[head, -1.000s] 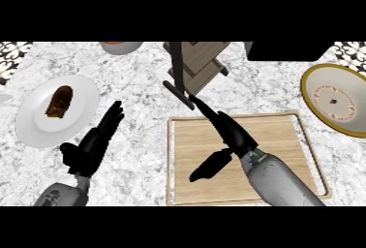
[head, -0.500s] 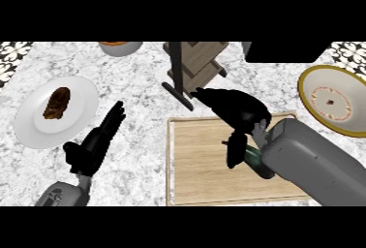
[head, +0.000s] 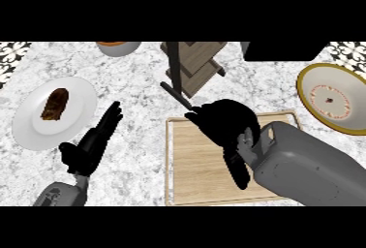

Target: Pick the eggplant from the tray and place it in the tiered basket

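We cannot pick out the eggplant as a separate shape: where we would look for it, on the far part of the tray (head: 194, 170), there is only one rounded black mass, and its colour and outline merge with the right hand (head: 226, 124), so we can say nothing of how it looks. That hand is bunched over the tray's far edge, with its grey forearm coming in from the near right and covering the tray's right side. Whether the hand is clasped round the eggplant or merely above it, we cannot tell. The right hand's dark thumb reaches down over the pale wood of the tray. The tray is a light wooden board with a raised rim, lying on the marbled counter (head: 143, 87). Just beyond it, to the far side, stands the tiered basket (head: 194, 62), brown wood with dark posts, a thin dark foot reaching towards the hand. To the left, the left hand (head: 90, 144) rests with fingers straight and released, holding nothing, beside a white plate (head: 28, 131) bearing a brown piece of food (head: 55, 103). At the far right lies a yellow-rimmed plate (head: 307, 82), and at the far edge a bowl (head: 118, 47).
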Controlling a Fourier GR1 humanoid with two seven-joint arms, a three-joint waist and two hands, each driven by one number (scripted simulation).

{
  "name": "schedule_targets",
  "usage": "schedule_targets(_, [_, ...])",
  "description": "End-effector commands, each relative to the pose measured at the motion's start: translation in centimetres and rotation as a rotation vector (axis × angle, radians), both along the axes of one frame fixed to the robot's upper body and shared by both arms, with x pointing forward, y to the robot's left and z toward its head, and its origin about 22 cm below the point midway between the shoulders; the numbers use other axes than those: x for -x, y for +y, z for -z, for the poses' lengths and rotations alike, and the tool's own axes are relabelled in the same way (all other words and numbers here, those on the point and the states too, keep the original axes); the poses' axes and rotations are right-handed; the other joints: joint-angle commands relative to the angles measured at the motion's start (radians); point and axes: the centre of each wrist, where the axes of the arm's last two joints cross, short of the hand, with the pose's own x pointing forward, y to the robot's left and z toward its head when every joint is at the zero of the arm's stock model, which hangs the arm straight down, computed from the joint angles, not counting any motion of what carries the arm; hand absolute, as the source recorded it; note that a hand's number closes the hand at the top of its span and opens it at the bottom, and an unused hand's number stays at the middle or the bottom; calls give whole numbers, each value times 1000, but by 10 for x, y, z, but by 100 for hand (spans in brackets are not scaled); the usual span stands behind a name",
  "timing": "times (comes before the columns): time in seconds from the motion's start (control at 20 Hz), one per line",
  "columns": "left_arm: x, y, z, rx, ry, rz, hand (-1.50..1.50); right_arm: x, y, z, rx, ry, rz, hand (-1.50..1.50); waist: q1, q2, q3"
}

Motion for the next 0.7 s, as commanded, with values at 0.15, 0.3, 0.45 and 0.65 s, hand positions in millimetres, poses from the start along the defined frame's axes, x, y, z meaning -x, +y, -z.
schedule_targets(0.15, [3, -3, -7, 9, -6, 18, 0, 8, 1, 8, 152, -34, 82, -150, 9, 5, 2])
schedule_targets(0.3, [-18, -2, -16, 4, -4, 0, 0, 18, -4, 8, 98, -130, 124, -150, 0, 6, 3])
schedule_targets(0.45, [-4, -15, -3, -1, -2, 9, 0, 30, -6, 26, 248, -137, 97, -150, -3, 3, 2])
schedule_targets(0.65, [4, 1, -2, -23, -13, -14, 0, 18, -14, 48, 294, -101, 170, -150, 10, 6, 2])
